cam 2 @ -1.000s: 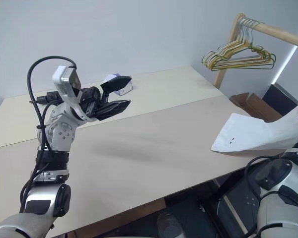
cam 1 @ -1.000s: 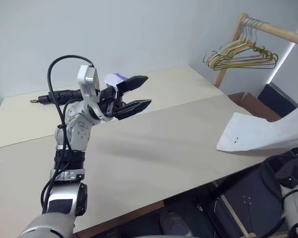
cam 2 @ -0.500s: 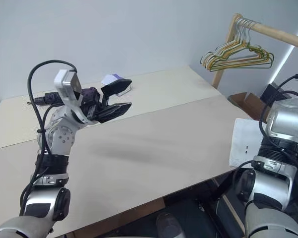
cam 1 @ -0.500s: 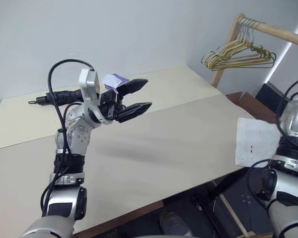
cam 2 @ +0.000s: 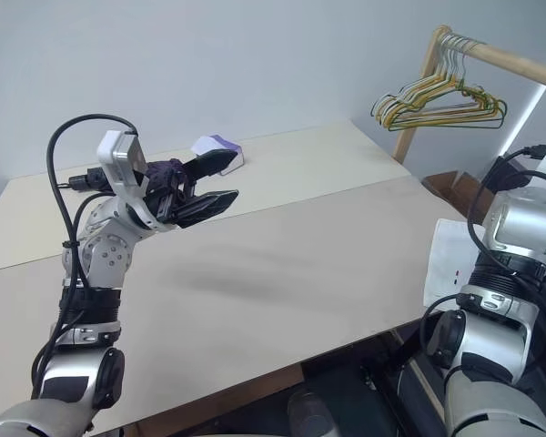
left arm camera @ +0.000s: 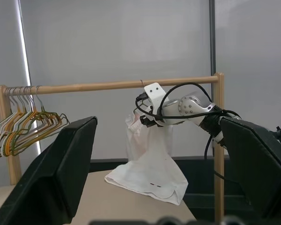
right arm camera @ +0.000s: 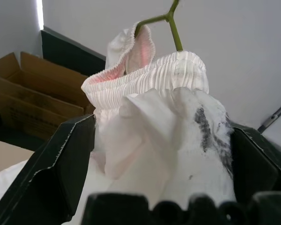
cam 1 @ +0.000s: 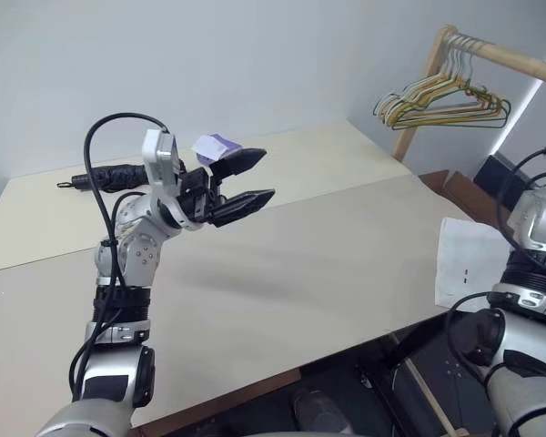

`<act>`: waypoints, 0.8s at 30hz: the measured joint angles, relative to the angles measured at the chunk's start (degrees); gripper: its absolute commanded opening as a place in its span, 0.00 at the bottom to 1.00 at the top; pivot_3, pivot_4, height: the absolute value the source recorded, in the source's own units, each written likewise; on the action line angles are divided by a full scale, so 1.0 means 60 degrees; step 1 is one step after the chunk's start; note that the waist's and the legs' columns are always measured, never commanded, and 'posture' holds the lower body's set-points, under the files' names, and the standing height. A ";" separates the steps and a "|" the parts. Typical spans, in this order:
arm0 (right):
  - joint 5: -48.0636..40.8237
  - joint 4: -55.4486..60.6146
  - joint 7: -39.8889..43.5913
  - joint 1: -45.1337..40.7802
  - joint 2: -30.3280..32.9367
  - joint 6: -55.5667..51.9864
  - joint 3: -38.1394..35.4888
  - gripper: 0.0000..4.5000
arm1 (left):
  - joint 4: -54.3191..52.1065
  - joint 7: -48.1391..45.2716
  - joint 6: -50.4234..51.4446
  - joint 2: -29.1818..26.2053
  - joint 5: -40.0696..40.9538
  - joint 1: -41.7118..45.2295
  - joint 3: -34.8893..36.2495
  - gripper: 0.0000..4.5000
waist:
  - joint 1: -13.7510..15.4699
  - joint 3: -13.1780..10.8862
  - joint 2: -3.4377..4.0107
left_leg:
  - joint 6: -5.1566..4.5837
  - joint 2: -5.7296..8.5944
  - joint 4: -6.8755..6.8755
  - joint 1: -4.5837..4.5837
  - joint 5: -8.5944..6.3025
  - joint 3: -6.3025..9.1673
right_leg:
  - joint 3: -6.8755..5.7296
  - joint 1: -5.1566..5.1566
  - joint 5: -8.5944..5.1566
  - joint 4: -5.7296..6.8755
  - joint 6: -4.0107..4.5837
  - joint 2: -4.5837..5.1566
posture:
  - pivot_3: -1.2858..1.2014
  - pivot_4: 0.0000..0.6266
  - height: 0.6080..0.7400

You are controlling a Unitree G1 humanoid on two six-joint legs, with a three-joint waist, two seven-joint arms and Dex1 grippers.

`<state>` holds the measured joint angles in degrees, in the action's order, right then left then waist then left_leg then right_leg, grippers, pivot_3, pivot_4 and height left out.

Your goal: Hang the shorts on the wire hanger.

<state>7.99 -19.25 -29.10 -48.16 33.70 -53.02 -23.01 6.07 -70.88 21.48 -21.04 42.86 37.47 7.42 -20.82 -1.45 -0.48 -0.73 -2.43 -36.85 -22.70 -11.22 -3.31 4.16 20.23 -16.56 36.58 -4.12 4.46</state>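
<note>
Room: plain pale walls, dark skirting.

Table: one, beige, top made of two panels.

Wooden rack: one, off the table's right edge, with a single horizontal rail.

Shorts: one pair, white. They hang beneath the rail just off the table's right edge, and their lower hem rests on that edge. The gathered waistband is bunched at the top, showing the reddish inside.

Cardboard box: one, open, on the floor below the rack.

Coloured hangers: one bunch at the rail's far end. The number of hangers cannot be told.

Black rolled item: one, near the table's far left edge.

Wire hanger: one. Its neck and the upper parts of both arms show above the waistband, and the rest is hidden in the cloth.

Grippers: two.
- Left gripper: raised over the table's left half, fingers spread wide, holding nothing.
- Right gripper: at the top of the shorts, one finger standing well out on each side of the cloth and not pinching it.

Tissue box: one, by the table's far edge.

Handling note: the step looks like settling and letting go.
- Check that the waistband sits evenly on the hanger's shoulders.
- Draw the right gripper straight back so neither finger snags the cloth or tips the hanger.
- Watch the hem on the table edge, which may drag the shorts askew.
</note>
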 measured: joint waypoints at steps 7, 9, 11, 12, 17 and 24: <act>0.1893 0.1055 0.0938 0.0322 0.0492 0.0146 0.3278 0.99 | 0.0022 -0.0089 0.0026 -0.0039 -0.0002 0.0004 0.0013 1.00 | -0.0070 -0.0008 -0.0003 | 0.0001 -0.0005 0.0002 0.0001 0.0000 0.0002 | -0.0001 0.0004 -0.0001 0.0001 -0.0001 -0.0003 | 0.41 0.00 1.00; 0.2135 0.1276 0.1149 0.0431 0.0486 0.0307 0.3727 0.99 | 0.0032 -0.0084 0.0027 -0.0047 -0.0003 0.0004 0.0014 1.00 | -0.0054 -0.0016 -0.0015 | 0.0001 -0.0001 0.0002 -0.0005 0.0000 0.0003 | -0.0002 0.0005 -0.0001 -0.0002 -0.0002 0.0000 | 0.41 0.00 1.00; 0.2301 0.1612 0.1425 0.0673 0.0468 0.0555 0.3939 0.99 | 0.0032 -0.0048 0.0027 -0.0070 -0.0003 0.0001 0.0026 1.00 | -0.0019 -0.0024 -0.0029 | 0.0001 -0.0002 0.0002 -0.0015 0.0000 0.0010 | -0.0010 0.0008 0.0000 -0.0008 -0.0003 0.0000 | 0.41 0.00 1.00; 0.2312 0.1685 0.1557 0.0717 0.0453 0.0647 0.4054 0.99 | 0.0031 -0.0018 0.0027 -0.0107 -0.0003 -0.0001 0.0043 1.00 | -0.0006 -0.0028 -0.0035 | 0.0001 -0.0001 0.0002 -0.0020 0.0000 0.0010 | -0.0009 0.0012 0.0001 -0.0008 -0.0005 0.0002 | 0.41 0.00 1.00; 0.2214 0.2614 0.2796 0.1016 0.0370 0.1056 0.4158 0.99 | -0.0314 0.0088 0.0234 -0.0240 0.0253 -0.0228 0.0255 1.00 | 0.0089 -0.0039 -0.0047 | 0.0002 -0.0007 0.0002 -0.0019 -0.0001 0.0012 | -0.0011 0.0015 0.0002 -0.0008 -0.0006 0.0000 | 0.43 0.00 1.00; 0.2004 0.3617 0.5211 0.1746 0.0440 0.1497 0.4971 0.99 | -0.1196 0.0370 0.0604 -0.0859 0.0545 -0.1012 0.0641 1.00 | 0.0501 -0.0048 -0.0062 | 0.0004 -0.0008 0.0002 -0.0018 -0.0002 0.0010 | -0.0012 0.0015 0.0004 -0.0009 -0.0008 0.0003 | 0.46 0.00 1.00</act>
<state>20.01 2.45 2.17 -37.69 36.34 -44.03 6.82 -1.11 -68.66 25.11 -26.19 46.13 31.40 11.27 -17.81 -1.74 -0.85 -0.71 -2.48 -36.84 -22.81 -11.24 -3.25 4.09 20.32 -16.54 36.53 -4.16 4.48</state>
